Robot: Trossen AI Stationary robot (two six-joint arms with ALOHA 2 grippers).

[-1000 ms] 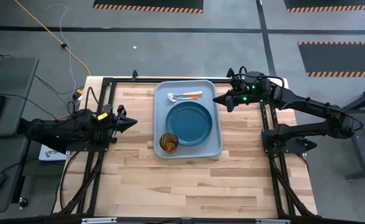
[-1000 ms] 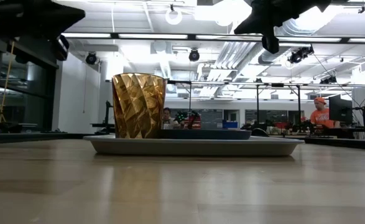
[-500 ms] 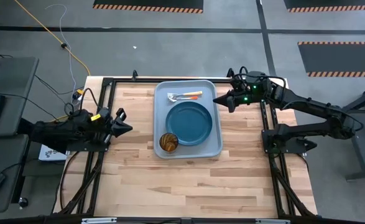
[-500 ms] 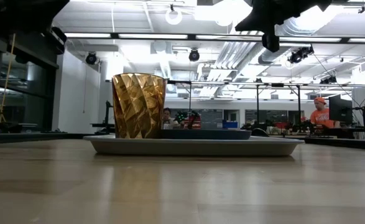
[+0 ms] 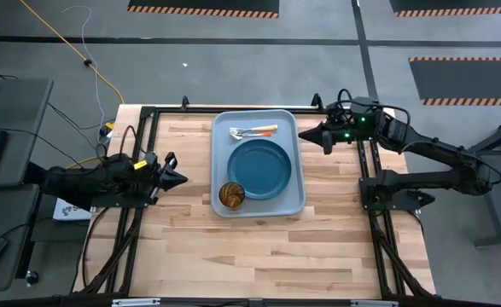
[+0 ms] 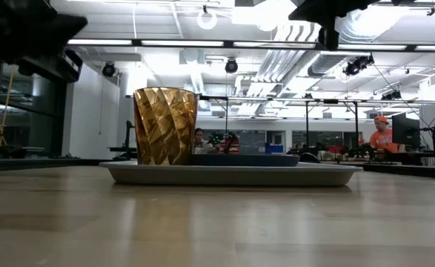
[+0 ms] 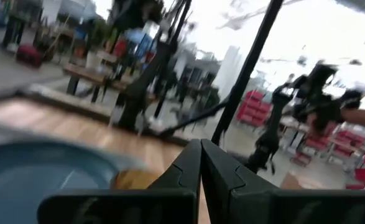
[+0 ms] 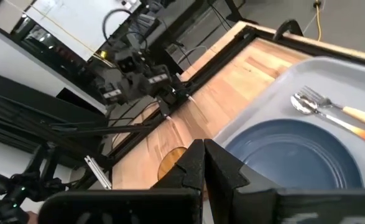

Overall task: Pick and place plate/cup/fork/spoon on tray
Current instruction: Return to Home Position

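The tray (image 5: 220, 170), inside a black frame (image 5: 199, 109), holds the plate (image 5: 259, 167) at its centre. The cup (image 5: 231, 194) stands at the plate's 7 o'clock. Fork (image 5: 254, 129) and spoon (image 5: 252, 136) lie at 12, long axes 9-to-3, heads toward 9. The left gripper (image 5: 183, 178), fingers together, is at the tray's 9. The right gripper (image 5: 304, 135), also closed, is at 2. From table height the plate hides the cutlery.

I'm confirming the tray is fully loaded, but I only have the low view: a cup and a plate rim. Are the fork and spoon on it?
Observer: Yes. In the high view the fork and spoon lie side by side on the tray, beyond the plate.
Operator: Is either gripper holding anything?
Observer: No. The left gripper is shut and empty, over the table left of the tray.
Operator: And the right?
Observer: The right gripper is shut and empty, at the tray's right edge.
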